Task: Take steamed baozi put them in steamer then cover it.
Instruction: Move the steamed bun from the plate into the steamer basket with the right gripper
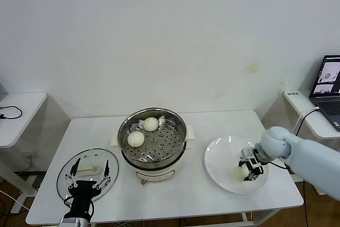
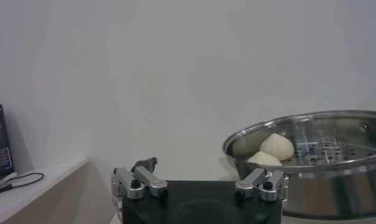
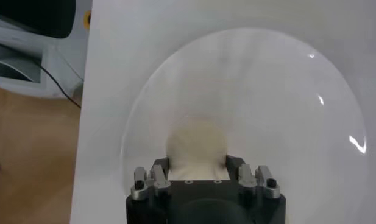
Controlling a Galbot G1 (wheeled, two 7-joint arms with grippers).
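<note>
Squeezing the soft baozi [image 3: 197,145] on the white plate [image 1: 223,155], the right gripper [image 1: 251,169] has its jaws closed around the bun, and too hard a pinch could dent it. It could also slip free on the carry to the steamer [image 1: 152,137] (two buns sit inside already); the left gripper [image 1: 87,177] hangs wide open, holding nothing, over the cover [image 1: 79,164].

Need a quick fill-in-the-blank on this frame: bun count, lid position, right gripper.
1. The steamer holds ____ baozi on its perforated tray.
2. The right gripper is closed on a bun that sits on the white ____.
3. The cover lies on the table beside the steamer, under the open ____ gripper.
4. The laptop stands on a side table on the robot's ____.

Missing words: two; plate; left; right
</note>
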